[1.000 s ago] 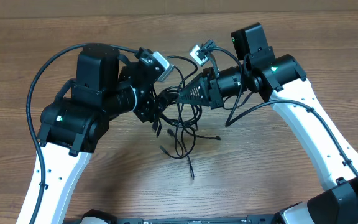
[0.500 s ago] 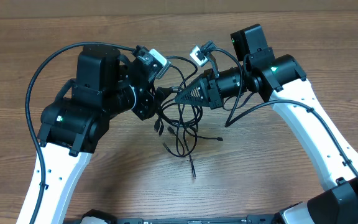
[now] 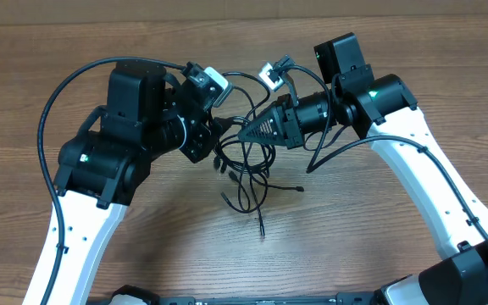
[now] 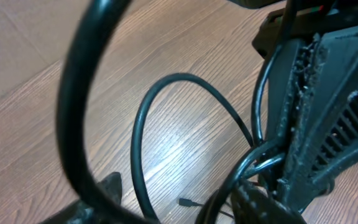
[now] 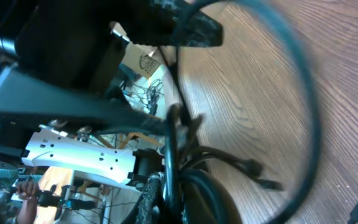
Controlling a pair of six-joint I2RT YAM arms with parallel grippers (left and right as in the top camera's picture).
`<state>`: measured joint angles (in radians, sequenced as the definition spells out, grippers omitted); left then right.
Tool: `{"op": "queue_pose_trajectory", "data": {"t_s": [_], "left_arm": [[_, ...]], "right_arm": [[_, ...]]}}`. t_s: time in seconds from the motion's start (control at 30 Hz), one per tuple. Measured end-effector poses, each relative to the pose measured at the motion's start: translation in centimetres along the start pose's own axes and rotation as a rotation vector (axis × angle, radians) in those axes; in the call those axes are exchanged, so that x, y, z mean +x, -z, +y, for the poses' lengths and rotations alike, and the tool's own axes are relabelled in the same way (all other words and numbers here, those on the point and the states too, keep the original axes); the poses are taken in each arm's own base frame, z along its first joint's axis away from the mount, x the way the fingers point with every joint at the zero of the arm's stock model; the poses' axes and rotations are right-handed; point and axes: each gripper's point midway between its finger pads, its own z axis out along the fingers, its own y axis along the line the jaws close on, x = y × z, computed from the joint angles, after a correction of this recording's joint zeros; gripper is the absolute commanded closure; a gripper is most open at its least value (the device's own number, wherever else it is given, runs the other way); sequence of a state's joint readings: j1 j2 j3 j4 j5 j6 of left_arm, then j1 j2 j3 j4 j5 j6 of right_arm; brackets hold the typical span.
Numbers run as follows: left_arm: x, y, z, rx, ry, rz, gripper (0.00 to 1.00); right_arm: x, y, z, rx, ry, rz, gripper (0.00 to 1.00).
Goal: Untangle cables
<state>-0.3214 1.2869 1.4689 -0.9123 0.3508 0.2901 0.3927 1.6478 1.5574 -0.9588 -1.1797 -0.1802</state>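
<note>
The cables [image 3: 246, 174] are thin black cords looped together at the table's middle, with small plug ends [image 3: 261, 229] trailing toward the front. My right gripper [image 3: 246, 133] is shut on a strand at the top of the tangle; the right wrist view shows the strand [image 5: 169, 134] running straight into its closed fingers [image 5: 166, 186]. My left gripper [image 3: 219, 142] sits just left of it. Its fingers [image 4: 112, 185] stand apart in the left wrist view, with cable loops [image 4: 140, 124] passing between them and wood showing in the gap. The right gripper's black finger [image 4: 303, 124] fills that view's right side.
The wooden table [image 3: 354, 237] runs to a tan wall at the back. Thick black arm cables [image 3: 58, 93] [image 3: 337, 152] arc over the left arm and over the right arm. Both wrists crowd close together above the tangle.
My left gripper has barely moved and its jaws have narrowed. The hanging loops shifted a little. The right arm has held still.
</note>
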Motion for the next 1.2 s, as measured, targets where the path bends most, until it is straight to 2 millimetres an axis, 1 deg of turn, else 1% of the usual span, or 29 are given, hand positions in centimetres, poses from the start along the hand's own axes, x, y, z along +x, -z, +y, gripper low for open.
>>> {"op": "queue_pose_trajectory", "data": {"t_s": [0.1, 0.17, 0.2, 0.27, 0.37, 0.5, 0.63, 0.7, 0.83, 0.9, 1.0, 1.07, 1.2], "left_arm": [[0.3, -0.4, 0.4, -0.018, 0.003, 0.016, 0.64], [0.5, -0.6, 0.8, -0.029, 0.005, 0.027, 0.72], [0.5, -0.7, 0.8, -0.032, 0.007, 0.03, 0.75], [0.7, -1.0, 1.1, -0.044, 0.006, 0.042, 0.76], [0.7, -1.0, 1.2, -0.05, 0.008, 0.044, 0.75], [0.4, -1.0, 1.3, -0.049, 0.003, 0.028, 0.74], [0.1, -1.0, 1.1, -0.04, 0.001, 0.018, 0.76], [0.1, -1.0, 1.0, -0.034, 0.001, 0.016, 0.79], [-0.1, -1.0, 0.8, -0.019, 0.001, 0.008, 0.92], [-0.1, -1.0, 0.7, -0.014, 0.001, 0.006, 0.95], [-0.5, -1.0, 0.7, -0.013, -0.006, -0.011, 0.95], [-0.9, -1.0, 0.7, -0.011, -0.006, -0.025, 0.89], [-2.0, -1.0, 0.4, 0.012, -0.007, -0.073, 0.85]], "right_arm": [[0.1, -0.4, 0.3, -0.009, 0.0, 0.009, 0.96], [0.2, -0.7, 0.6, -0.022, 0.002, 0.015, 0.96], [0.3, -0.8, 0.8, -0.031, 0.003, 0.019, 0.96], [0.3, -1.0, 1.1, -0.041, 0.006, 0.021, 0.96], [0.3, -1.0, 1.2, -0.051, 0.007, 0.021, 0.96], [0.3, -1.0, 1.4, -0.06, 0.007, 0.02, 0.96], [0.3, -1.0, 1.5, -0.066, 0.007, 0.02, 0.96], [0.3, -1.0, 1.5, -0.065, 0.007, 0.02, 0.96], [0.3, -1.0, 1.3, -0.052, 0.006, 0.021, 0.96], [0.3, -1.0, 1.1, -0.045, 0.007, 0.021, 0.96], [0.3, -1.0, 1.1, -0.04, 0.007, 0.022, 0.96], [0.3, -1.0, 1.0, -0.038, 0.01, 0.021, 0.96], [0.3, -1.0, 1.0, -0.038, 0.009, 0.022, 0.96]]}}
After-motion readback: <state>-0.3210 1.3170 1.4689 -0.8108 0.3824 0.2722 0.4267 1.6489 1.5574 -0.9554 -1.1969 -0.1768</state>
